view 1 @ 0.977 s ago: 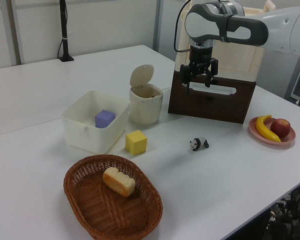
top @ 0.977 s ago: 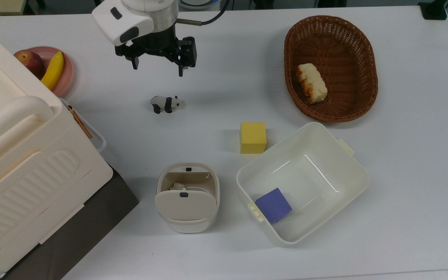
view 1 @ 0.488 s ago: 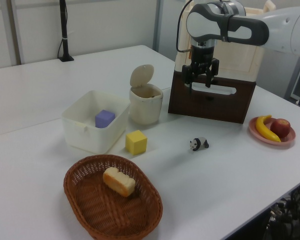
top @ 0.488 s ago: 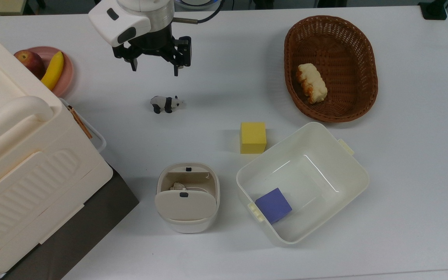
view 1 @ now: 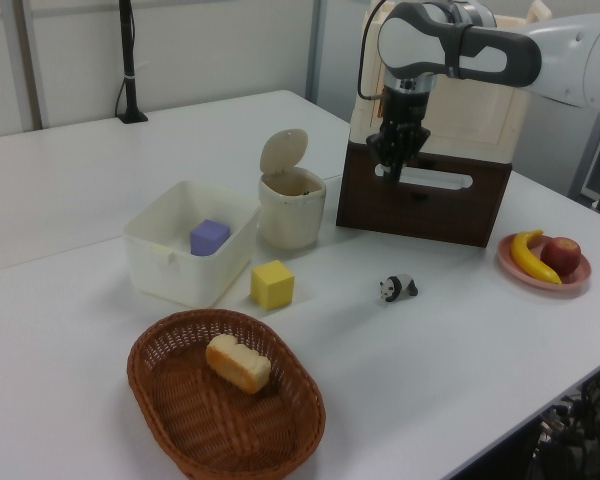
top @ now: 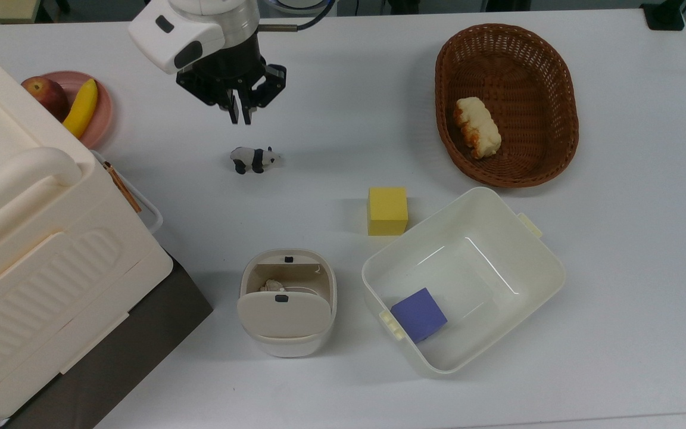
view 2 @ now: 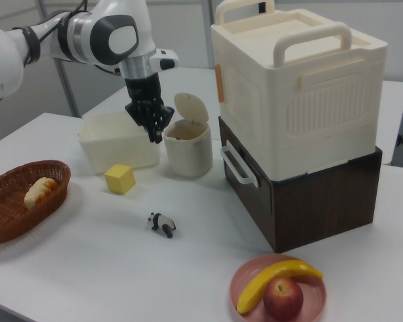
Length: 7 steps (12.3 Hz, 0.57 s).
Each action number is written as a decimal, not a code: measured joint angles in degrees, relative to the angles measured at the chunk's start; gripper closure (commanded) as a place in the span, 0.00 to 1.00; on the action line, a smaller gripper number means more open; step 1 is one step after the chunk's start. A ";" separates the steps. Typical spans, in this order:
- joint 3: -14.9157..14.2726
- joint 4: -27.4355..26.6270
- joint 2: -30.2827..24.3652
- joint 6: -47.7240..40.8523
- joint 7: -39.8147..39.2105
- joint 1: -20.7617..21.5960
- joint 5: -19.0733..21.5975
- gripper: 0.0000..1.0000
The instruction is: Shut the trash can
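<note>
Gripper (top: 240, 117) closing since a half-second ago, fingers now nearly together, gripping nothing | hovering above panda (top: 253, 159) | trash can (top: 287, 302) sitting unmoved beside tub (top: 542, 256), lid (view 1: 282, 151) standing open

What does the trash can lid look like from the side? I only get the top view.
Observer: In the left view the lid stands almost straight up behind the trash can, wide open.
Operator: Is the hand touching the table?
Observer: No. The right view shows the hand up in the air, off the table.
Operator: What's under the big cream box?
Observer: In the right view the cream box sits on a dark brown wooden box.
</note>
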 measured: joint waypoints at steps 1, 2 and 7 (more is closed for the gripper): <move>0.00 -0.03 0.11 3.69 -0.32 -0.14 0.86 0.87; 0.00 -0.08 0.37 8.28 -0.85 -0.43 2.12 0.87; 1.13 0.29 3.73 30.51 -1.07 0.05 3.94 0.89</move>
